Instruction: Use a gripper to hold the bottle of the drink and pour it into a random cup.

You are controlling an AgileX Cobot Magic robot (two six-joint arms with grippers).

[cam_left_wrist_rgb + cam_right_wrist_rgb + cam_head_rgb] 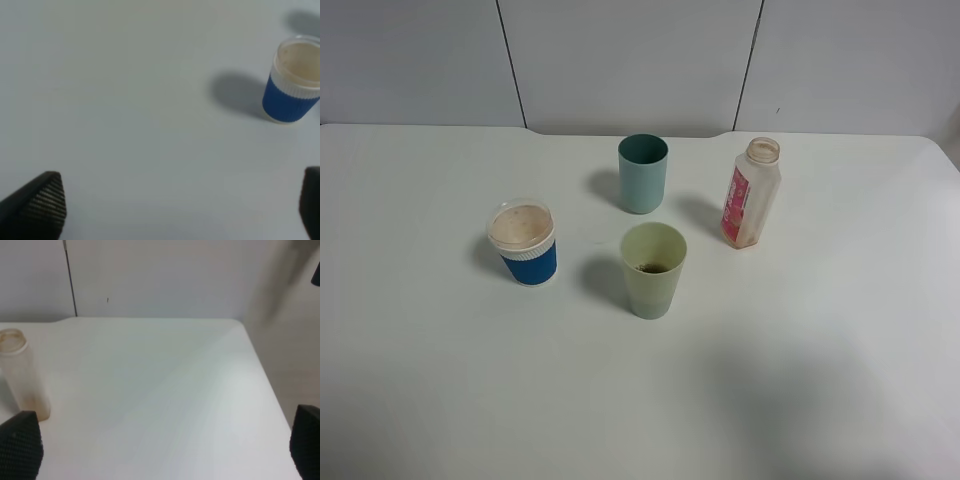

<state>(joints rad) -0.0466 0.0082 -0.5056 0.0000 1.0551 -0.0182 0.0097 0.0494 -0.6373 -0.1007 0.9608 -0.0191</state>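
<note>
The clear bottle [752,195] with its pink-red label stands upright and capless at the right of the table, with only an orange tint at its base. A little brown drink [653,267] lies at the bottom of the pale yellow-green cup [653,270], which stands in the middle, left of and nearer than the bottle. Neither arm shows in the exterior high view. My right gripper [162,450] is open and empty, with the bottle [22,375] off beyond one fingertip [20,450]. My left gripper [175,210] is open over bare table, holding nothing.
A teal tumbler [643,173] stands behind the yellow-green cup. A blue paper cup [524,243] with a white rim stands at the left, and it also shows in the left wrist view [295,82]. The table's right edge [260,370] runs close to the right gripper.
</note>
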